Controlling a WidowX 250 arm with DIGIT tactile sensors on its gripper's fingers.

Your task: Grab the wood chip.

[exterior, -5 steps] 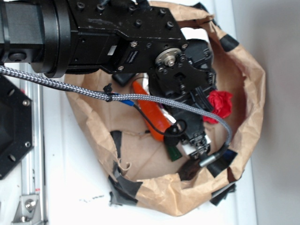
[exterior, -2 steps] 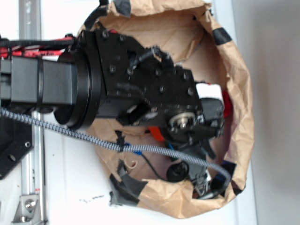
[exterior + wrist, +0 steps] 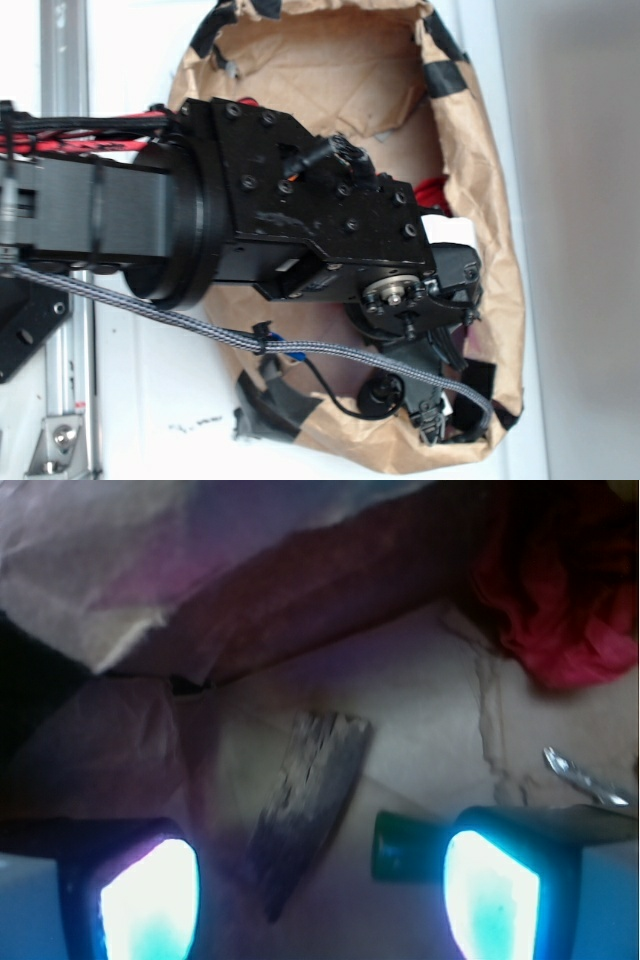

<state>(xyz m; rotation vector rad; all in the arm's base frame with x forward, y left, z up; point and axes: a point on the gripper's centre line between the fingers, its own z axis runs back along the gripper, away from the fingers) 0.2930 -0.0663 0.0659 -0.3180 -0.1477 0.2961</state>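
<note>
In the middle of the wrist frame, slightly left and low, lies the small dark brown streaky wood chip (image 3: 305,805), tilted, flat on the brown paper floor of the crumpled brown paper bag (image 3: 150,570). The gripper (image 3: 320,895) hangs over it with fingers spread: left finger pad (image 3: 150,900) glows at lower left, right one at lower right, chip between them and touching neither. A small dark green object (image 3: 400,848) sits just beside the right pad, right of the chip. Crumpled red tissue-like wad (image 3: 560,590) at upper right. A thin shiny metal strip (image 3: 585,775) at the right edge.

In the exterior view the black robot arm (image 3: 300,240) fills the centre and reaches into the bag, which has glossy black tape patches (image 3: 445,72) on its rim and lies on a white worktop (image 3: 130,400). A grey braided cable (image 3: 150,312) runs across the lower left. Chip is hidden by the arm here. No readable writing or labels in either view.
</note>
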